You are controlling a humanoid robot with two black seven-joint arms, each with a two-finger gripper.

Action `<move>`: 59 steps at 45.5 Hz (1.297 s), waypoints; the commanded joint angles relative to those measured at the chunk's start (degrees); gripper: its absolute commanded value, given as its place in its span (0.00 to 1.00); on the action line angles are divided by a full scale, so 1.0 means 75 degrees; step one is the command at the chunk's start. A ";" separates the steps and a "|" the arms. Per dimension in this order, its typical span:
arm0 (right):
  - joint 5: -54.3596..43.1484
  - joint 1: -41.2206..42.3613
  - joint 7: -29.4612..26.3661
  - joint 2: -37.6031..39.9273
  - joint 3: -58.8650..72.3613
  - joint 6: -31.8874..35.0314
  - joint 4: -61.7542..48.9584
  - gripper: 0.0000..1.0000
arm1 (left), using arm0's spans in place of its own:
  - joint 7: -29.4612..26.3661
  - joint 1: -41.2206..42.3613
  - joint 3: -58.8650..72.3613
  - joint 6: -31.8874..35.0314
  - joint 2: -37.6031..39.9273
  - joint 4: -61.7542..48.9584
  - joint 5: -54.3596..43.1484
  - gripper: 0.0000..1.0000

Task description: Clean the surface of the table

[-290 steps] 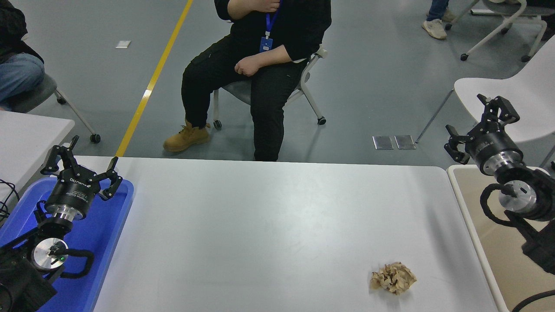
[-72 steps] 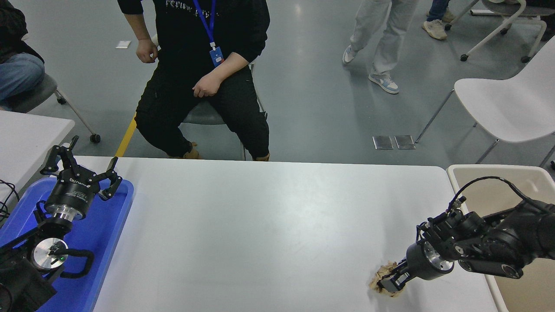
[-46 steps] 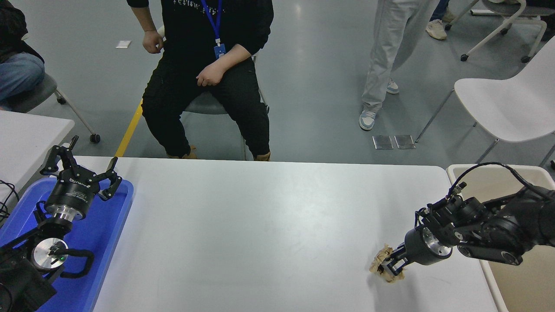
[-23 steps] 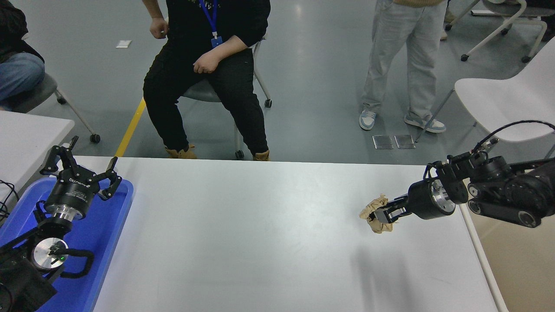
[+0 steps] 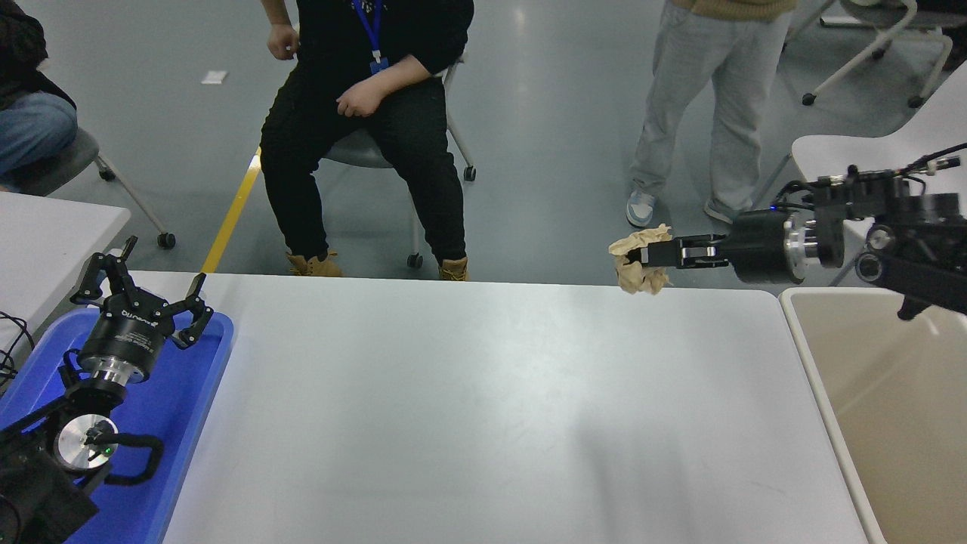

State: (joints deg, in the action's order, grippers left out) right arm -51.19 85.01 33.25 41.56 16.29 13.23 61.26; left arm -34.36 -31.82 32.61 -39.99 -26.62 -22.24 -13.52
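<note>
The table surface [image 5: 468, 408], broad, matte white with rounded corners, lies below and to the left of the right gripper [image 5: 648, 255]. The beige bin [image 5: 823, 363], smooth-walled and open-topped, sits below and to its right, so I'd judge the next swing must run rightward and back along the arm. Right gripper's pinching a crumpled brown paper wad [image 5: 638, 261], creased and light. The left gripper [image 5: 143, 298] sits parked, fingers spread, above a blue tray [image 5: 189, 408].

paper wad [image 5: 639, 261] above table surface [image 5: 483, 408] far right; bin [image 5: 891, 408] right.
</note>
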 commanded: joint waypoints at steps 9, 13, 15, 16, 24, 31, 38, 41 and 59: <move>0.1621 -0.0213 0.0031 0.0482 -0.0625 0.0193 -0.1686 0.00 | 0.0000 0.0000 0.0000 0.0000 -0.0001 0.0000 -0.0002 1.00; 0.1984 -0.0471 0.0019 0.0459 -0.0649 0.0205 -0.2272 0.00 | 0.0000 0.0000 0.0000 0.0000 -0.0001 0.0000 -0.0003 1.00; 0.2078 -0.0623 0.0019 0.0447 -0.0661 0.0193 -0.2588 0.00 | 0.0000 0.0000 0.0000 0.0000 -0.0001 0.0000 -0.0003 1.00; 0.2102 -0.0693 0.0019 0.0424 -0.0661 0.0193 -0.2752 0.00 | 0.0011 0.0000 0.0000 0.0000 -0.0001 0.0000 -0.0003 1.00; 0.2581 -0.1699 0.0019 0.0342 -0.0988 0.0193 -0.4368 0.00 | 0.0000 0.0000 0.0000 0.0000 -0.0001 0.0000 -0.0003 1.00; 0.2922 -0.2486 0.0019 0.0189 -0.1188 0.0193 -0.5753 0.00 | 0.0000 0.0000 0.0000 0.0000 -0.0001 0.0000 -0.0003 1.00; 0.3344 -0.3142 0.0007 0.0166 -0.1176 0.0182 -0.6597 0.00 | 0.0000 0.0000 0.0000 0.0000 -0.0001 0.0000 -0.0003 1.00; 0.3414 -0.3458 -0.0004 0.0107 -0.1176 0.0147 -0.6948 0.00 | 0.0000 0.0000 0.0000 0.0000 -0.0001 0.0000 -0.0002 1.00; 0.3415 -0.4619 -0.1151 -0.0139 -0.1153 0.0018 -0.8215 0.00 | 0.0000 0.0000 0.0000 0.0000 0.0010 0.0000 -0.0003 1.00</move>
State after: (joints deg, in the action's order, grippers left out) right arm -26.12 55.23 31.00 41.15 7.62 14.04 4.33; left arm -34.36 -31.82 32.61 -39.99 -26.61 -22.24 -13.52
